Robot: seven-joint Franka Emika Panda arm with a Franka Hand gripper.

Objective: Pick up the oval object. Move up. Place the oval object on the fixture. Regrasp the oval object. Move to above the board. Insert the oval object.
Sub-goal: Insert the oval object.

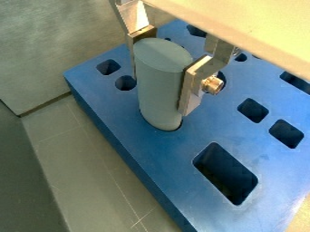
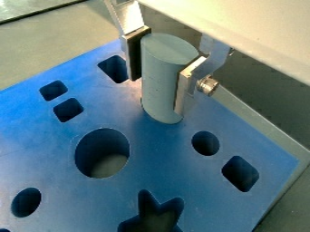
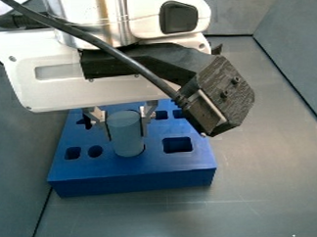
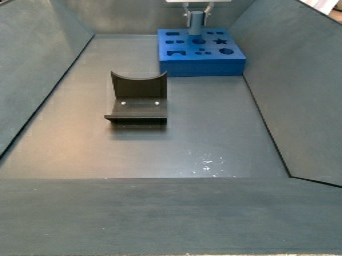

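Note:
The oval object [image 1: 160, 86] is a pale grey-blue peg, held upright between the silver fingers of my gripper [image 1: 168, 63]. It shows the same way in both wrist views, peg [image 2: 164, 91] and gripper [image 2: 165, 68]. The fingers [image 1: 194, 86] clamp its upper sides. Its lower end meets the top of the blue board [image 1: 133, 154], and the hole under it is hidden. In a side view the peg [image 3: 125, 133] stands in the front row of the board [image 3: 130, 172]. The dark fixture [image 4: 136, 100] sits empty on the floor, well away from the board [image 4: 201, 55].
Open holes surround the peg: a large rectangle [image 1: 227, 170], small squares [image 1: 253, 110], a big circle [image 2: 101, 151] and a star [image 2: 155, 216]. Grey sloping walls [image 4: 47, 90] enclose the floor. The arm's white body and black camera block [image 3: 219, 94] hang over the board.

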